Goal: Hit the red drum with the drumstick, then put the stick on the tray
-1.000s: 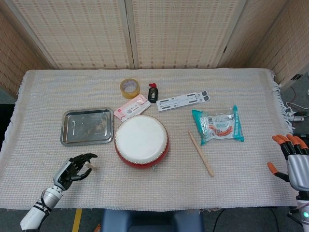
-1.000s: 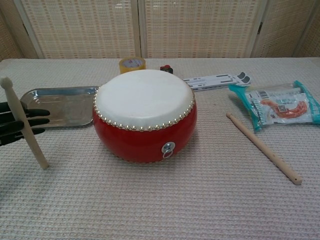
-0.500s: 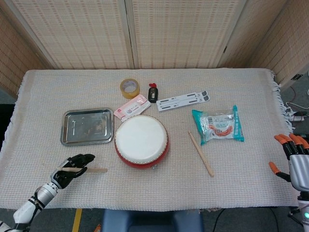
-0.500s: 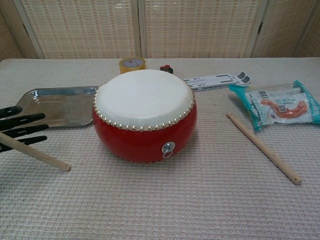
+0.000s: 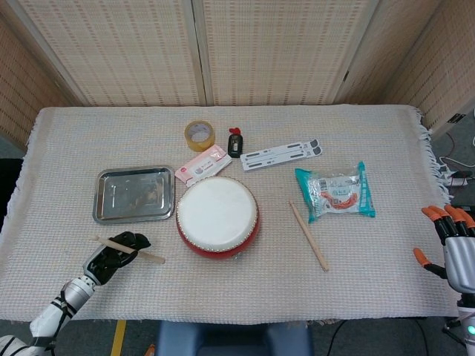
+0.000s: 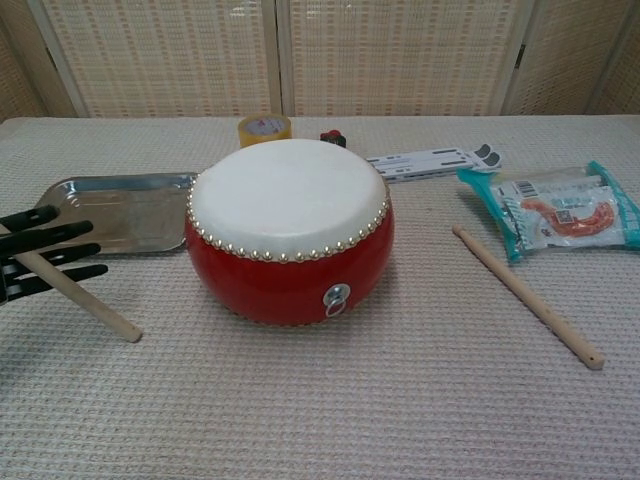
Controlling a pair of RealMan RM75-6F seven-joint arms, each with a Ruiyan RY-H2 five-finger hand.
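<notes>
The red drum [image 5: 217, 216] [image 6: 288, 228] with its white skin stands mid-table. My left hand [image 5: 111, 252] [image 6: 40, 255] hovers low at the front left and holds a wooden drumstick [image 5: 141, 254] [image 6: 95, 305]. That stick lies nearly flat, its free end pointing toward the drum and stopping short of it. The steel tray [image 5: 133, 219] [image 6: 120, 215] sits just beyond the hand, left of the drum. A second drumstick [image 5: 308, 236] [image 6: 525, 295] lies loose on the cloth to the drum's right. My right hand [image 5: 454, 248] hangs off the table's right edge, fingers spread, holding nothing.
Behind the drum are a tape roll [image 5: 200, 135] [image 6: 264, 128], a pink packet [image 5: 200, 165], a small black and red item [image 5: 235, 142] and a white strip [image 5: 282, 154]. A teal snack packet [image 5: 338, 193] [image 6: 560, 210] lies at the right.
The stick in my left hand has swung from upright down to nearly flat, its end now toward the drum. The right hand has barely moved.
</notes>
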